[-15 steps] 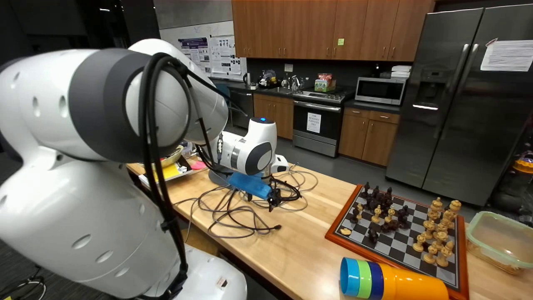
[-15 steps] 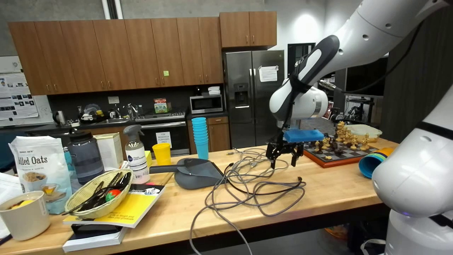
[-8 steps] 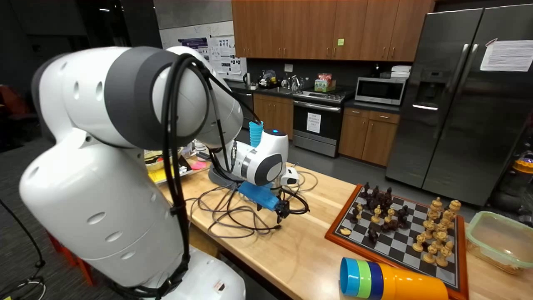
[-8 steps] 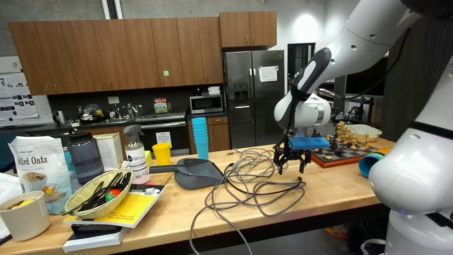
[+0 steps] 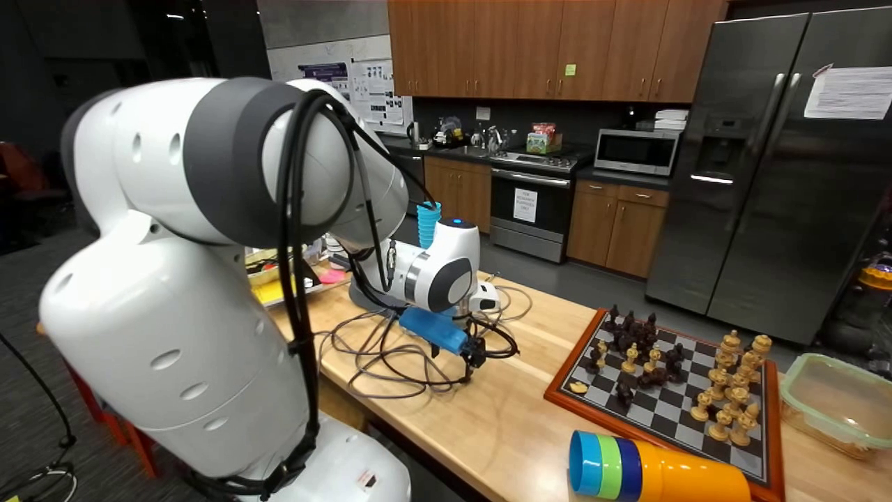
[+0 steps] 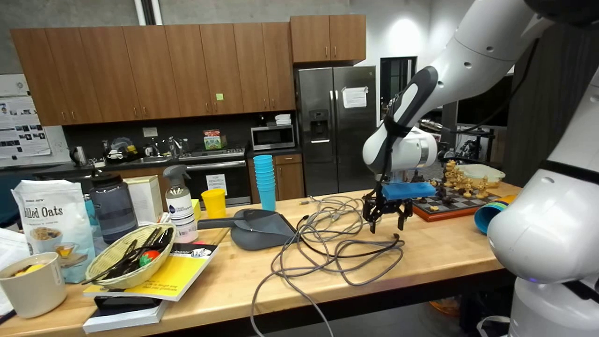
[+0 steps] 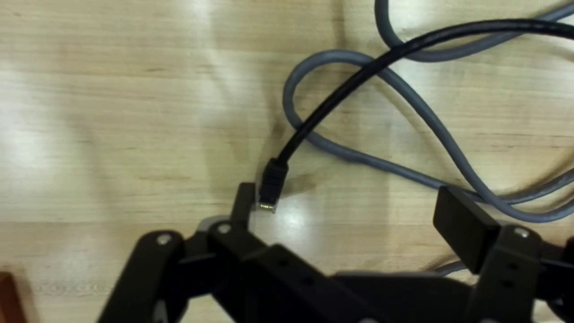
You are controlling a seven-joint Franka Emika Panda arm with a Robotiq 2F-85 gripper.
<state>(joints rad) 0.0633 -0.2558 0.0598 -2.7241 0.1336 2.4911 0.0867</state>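
My gripper (image 6: 387, 228) is open and empty, pointing down above the wooden table (image 7: 134, 112). It also shows in an exterior view (image 5: 451, 364) and in the wrist view (image 7: 345, 202). A black cable (image 7: 345, 87) ends in a black plug (image 7: 272, 181) with gold contacts. In the wrist view the plug appears just inside the left finger, between the jaws; I cannot tell whether they touch. The plug also shows below the gripper in an exterior view (image 6: 397, 237). A grey cable (image 7: 430, 117) loops under the black one and passes behind the right finger.
A chessboard (image 5: 573, 362) with pieces lies beside the gripper. Nested coloured cups (image 5: 690, 477) lie on their side, near a plastic container (image 5: 833, 432). A grey dustpan (image 6: 262, 231), a blue cup stack (image 6: 265, 187), a spray bottle (image 6: 181, 215) and a basket (image 6: 105, 271) stand farther along.
From one second ago the gripper has moved toward the chessboard side and a little lower, over the plug. Over the last half second it has barely moved. The cables look unchanged.
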